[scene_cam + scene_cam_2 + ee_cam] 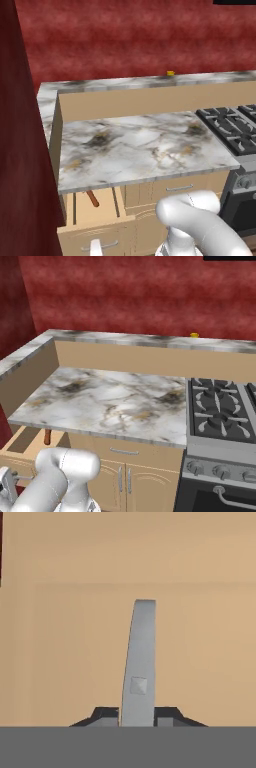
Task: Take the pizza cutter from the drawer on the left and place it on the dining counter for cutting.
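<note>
The drawer [102, 209] under the left end of the marble worktop stands pulled out. Inside it lies the pizza cutter [92, 198], of which I see the reddish-brown handle; the worktop's edge hides the blade. The same handle [47, 436] shows in the right base view inside the drawer [22, 442]. My gripper [95, 246] is at the drawer's front, shut on its silver bar handle [139, 657]. In the hand view the bar runs up between my two dark fingertips [107, 716]. The dining counter is out of view.
A marble worktop [145, 145] spans the cabinets, with a raised marble-topped ledge [150, 82] behind it and a small yellow cup [170, 73] on that ledge. A gas stove [220, 411] stands to the right. A dark red wall [20, 150] closes in on the left.
</note>
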{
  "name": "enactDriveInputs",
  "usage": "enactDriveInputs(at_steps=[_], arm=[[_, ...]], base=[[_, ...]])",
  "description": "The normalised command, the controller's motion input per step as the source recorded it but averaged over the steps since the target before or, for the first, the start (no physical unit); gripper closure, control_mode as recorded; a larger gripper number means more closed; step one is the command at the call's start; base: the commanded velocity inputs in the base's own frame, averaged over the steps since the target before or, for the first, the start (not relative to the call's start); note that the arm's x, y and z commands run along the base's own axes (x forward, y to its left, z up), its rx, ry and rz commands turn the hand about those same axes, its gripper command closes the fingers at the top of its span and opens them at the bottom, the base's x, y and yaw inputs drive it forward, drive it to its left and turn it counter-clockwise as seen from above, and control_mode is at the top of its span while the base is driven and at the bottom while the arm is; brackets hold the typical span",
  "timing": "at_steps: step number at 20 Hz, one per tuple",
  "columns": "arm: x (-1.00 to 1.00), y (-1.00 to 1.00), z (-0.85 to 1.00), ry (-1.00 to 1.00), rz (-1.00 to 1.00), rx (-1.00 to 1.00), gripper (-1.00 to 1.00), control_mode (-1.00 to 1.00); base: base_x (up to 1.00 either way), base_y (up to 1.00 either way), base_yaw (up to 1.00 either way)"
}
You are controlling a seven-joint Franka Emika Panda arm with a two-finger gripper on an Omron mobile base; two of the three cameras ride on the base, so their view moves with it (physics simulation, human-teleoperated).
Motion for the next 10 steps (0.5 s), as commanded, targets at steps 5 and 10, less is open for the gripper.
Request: enactDriveInputs(at_steps=[5, 10], arm=[[-0.80, 0.00, -0.13, 0.08, 0.00, 0.04, 1.00, -1.00], [-0.83, 0.00, -0.18, 0.03, 0.00, 0.01, 1.00, -1.00]], base=[[0.00, 0.00, 0.00], [0.00, 0.00, 0.00]])
